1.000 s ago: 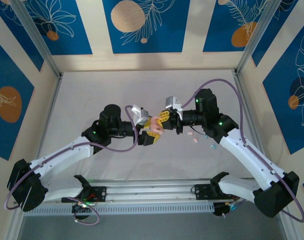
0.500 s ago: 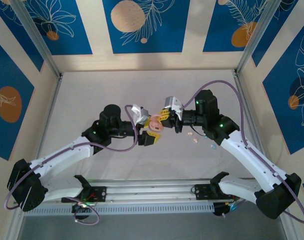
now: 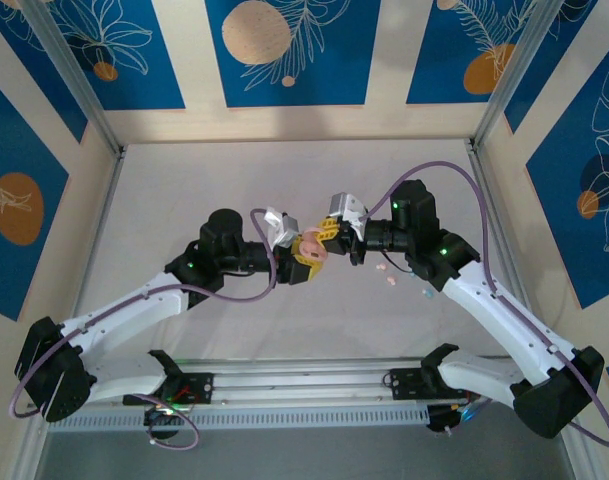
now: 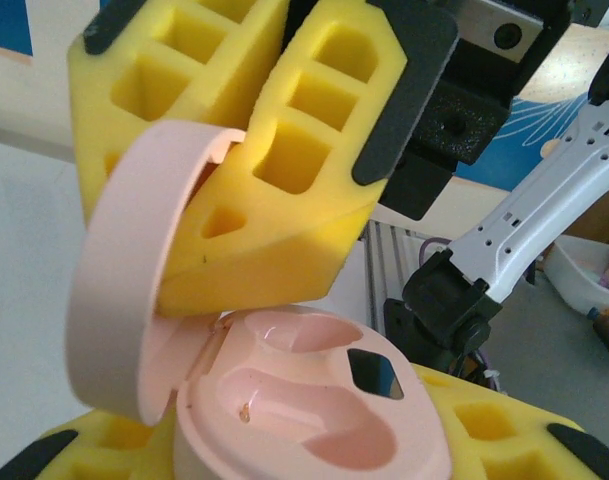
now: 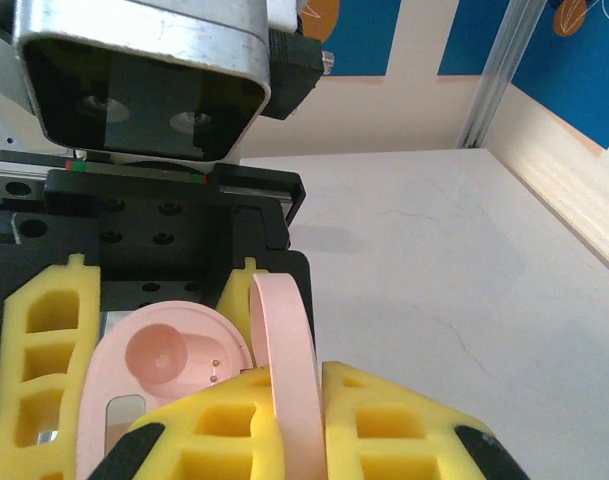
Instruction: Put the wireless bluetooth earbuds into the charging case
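My left gripper (image 3: 304,262) squeezes the bottom half of the pink case (image 4: 314,400) (it sits right between my yellow fingers, cups facing up). The lid (image 5: 284,360) stands open, and my right gripper (image 5: 292,382) pinches it tight. The tiny earbuds (image 3: 390,282) lie on the table (image 3: 234,180), near my right fingers, on their right.
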You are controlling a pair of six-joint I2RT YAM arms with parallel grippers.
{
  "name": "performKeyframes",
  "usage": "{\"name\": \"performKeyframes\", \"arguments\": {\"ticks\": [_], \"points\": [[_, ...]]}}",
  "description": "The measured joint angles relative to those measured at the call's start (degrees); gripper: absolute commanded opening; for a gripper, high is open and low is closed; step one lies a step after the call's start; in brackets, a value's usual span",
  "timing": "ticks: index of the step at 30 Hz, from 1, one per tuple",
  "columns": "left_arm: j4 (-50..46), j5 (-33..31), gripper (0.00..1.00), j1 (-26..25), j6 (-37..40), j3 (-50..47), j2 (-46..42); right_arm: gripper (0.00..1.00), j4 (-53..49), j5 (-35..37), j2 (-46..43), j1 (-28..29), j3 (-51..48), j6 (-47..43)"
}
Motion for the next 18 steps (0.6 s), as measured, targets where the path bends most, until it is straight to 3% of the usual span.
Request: {"name": "performKeyframes", "arguments": {"ticks": [9,15,18], "points": [[0.0,0.0,0.27,0.0,0.0,0.0,0.0,0.18,0.0,0.1,0.0,0.0,0.0,0.2],[0.1,-0.5,0.26,0.0,0.0,0.0,0.0,0.44,-0.1,0.8,-0.1,-0.1,0.0,3.5],[0.2,-2.1,0.26,0.0,-0.1,0.0,0.0,0.49,0.4,1.5,-1.3,-1.0,0.0,7.8]]}}
